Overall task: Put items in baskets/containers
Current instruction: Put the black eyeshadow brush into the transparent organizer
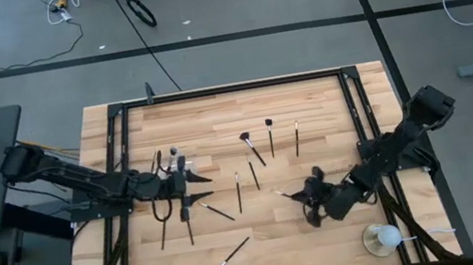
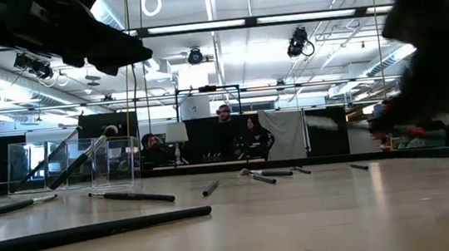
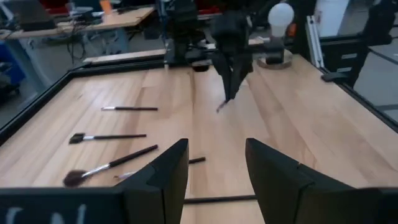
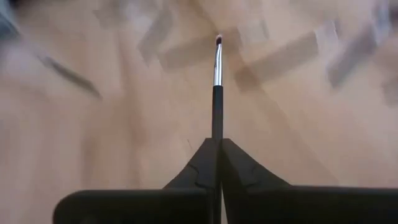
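Observation:
Several slim dark-handled makeup brushes lie flat on the wooden table (image 1: 326, 99), among them ones at the table's middle (image 1: 237, 192) and toward its near edge (image 1: 234, 252). A clear holder (image 2: 115, 160) with brushes leaning in it stands at the left, just beyond my left gripper (image 1: 199, 187), which hovers open over two brushes (image 1: 187, 224). My right gripper (image 1: 306, 198) is at the near right, shut on a thin brush (image 4: 216, 74) with a silver ferrule. My right gripper pinches the brush's dark handle (image 4: 217, 127) between its two fingertips. The brush runs straight on from the fingers, bristle end farthest out. In the left wrist view the fingers (image 3: 231, 68) slant down and the brush (image 3: 222, 106) points at the table; whether its tip touches I cannot tell.
A white ball-like object on a stick (image 1: 384, 238) stands on a round base at the near right corner. A dark metal frame (image 1: 230, 89) runs around the table. More brushes (image 1: 269, 135) lie toward the far side. People sit in the room beyond the table (image 2: 226, 138).

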